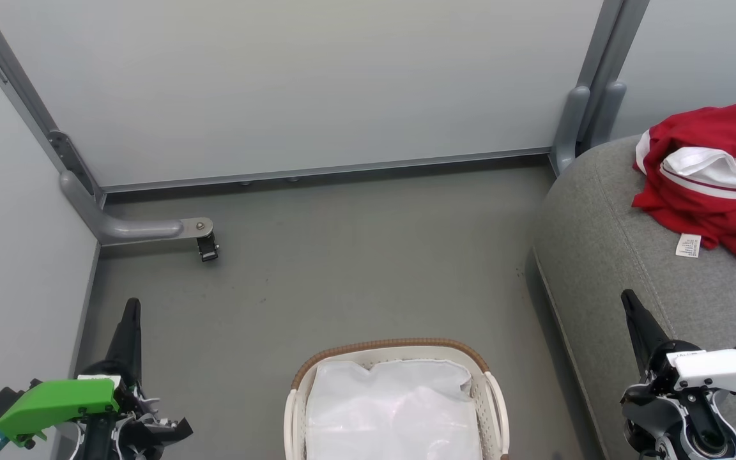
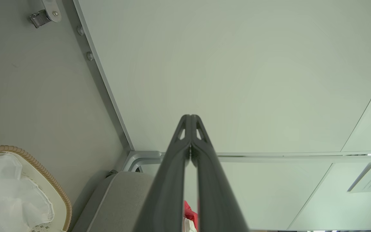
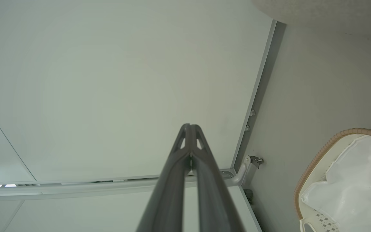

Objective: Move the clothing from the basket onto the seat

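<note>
The clothing, soft crumpled red fabric with white panels and stripes, lies heaped on the rounded grey upholstered seat, right of the basket. It is well apart from the right gripper, which is pinched closed right of the basket. The left gripper, likewise closed, hangs at the basket's left. Bare grey floor stretches beyond the basket's woven-look rim.

floor: grey, showing faint scuffs
wall panels: pale, standing at back and sides
frame foot: grey, sticking out at left
caster: black, sitting under the foot's tip
</note>
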`<state>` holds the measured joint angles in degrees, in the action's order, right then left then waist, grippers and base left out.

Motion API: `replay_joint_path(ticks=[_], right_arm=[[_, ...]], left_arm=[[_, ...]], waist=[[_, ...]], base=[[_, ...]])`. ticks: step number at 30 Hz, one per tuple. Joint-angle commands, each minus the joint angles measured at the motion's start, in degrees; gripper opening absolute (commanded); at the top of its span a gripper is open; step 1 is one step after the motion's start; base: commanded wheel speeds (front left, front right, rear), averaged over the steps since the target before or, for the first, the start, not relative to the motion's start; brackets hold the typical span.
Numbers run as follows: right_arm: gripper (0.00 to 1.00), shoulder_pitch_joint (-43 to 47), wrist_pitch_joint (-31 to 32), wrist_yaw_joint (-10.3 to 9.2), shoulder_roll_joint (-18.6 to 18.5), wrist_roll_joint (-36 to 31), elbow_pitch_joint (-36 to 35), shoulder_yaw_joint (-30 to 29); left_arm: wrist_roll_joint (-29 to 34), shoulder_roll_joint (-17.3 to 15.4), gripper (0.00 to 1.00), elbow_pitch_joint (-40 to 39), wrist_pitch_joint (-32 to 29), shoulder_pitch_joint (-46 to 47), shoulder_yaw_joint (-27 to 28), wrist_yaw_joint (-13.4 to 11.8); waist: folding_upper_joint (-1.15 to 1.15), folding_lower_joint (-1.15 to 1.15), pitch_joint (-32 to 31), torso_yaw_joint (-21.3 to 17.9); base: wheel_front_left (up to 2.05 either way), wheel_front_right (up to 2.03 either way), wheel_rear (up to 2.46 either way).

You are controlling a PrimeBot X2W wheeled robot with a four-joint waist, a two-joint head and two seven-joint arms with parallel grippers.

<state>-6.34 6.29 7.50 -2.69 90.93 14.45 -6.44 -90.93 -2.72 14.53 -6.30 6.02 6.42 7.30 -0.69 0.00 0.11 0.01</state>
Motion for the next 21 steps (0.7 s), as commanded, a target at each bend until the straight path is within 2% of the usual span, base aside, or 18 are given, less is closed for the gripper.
replay_joint_path(ticks=[1,21], right_arm=[[0.0,-0.33,0.39,-0.02,-0.35,1.1,-0.27,-0.25],[0.0,-0.28,0.51,-0.02,-0.35,1.52,-0.25,-0.26]], left_arm=[[-1.25,-0.29,0.0,-0.35,-0.26,0.89,0.28,0.34],[-1.52,-0.29,0.0,-0.32,-0.49,0.87,0.31,0.36]], waist=[[0.68,0.0,-0.02,0.0],[0.69,0.0,-0.05,-0.01]], base=[[0.0,0.0,0.0],[0.0,0.0,0.0]])
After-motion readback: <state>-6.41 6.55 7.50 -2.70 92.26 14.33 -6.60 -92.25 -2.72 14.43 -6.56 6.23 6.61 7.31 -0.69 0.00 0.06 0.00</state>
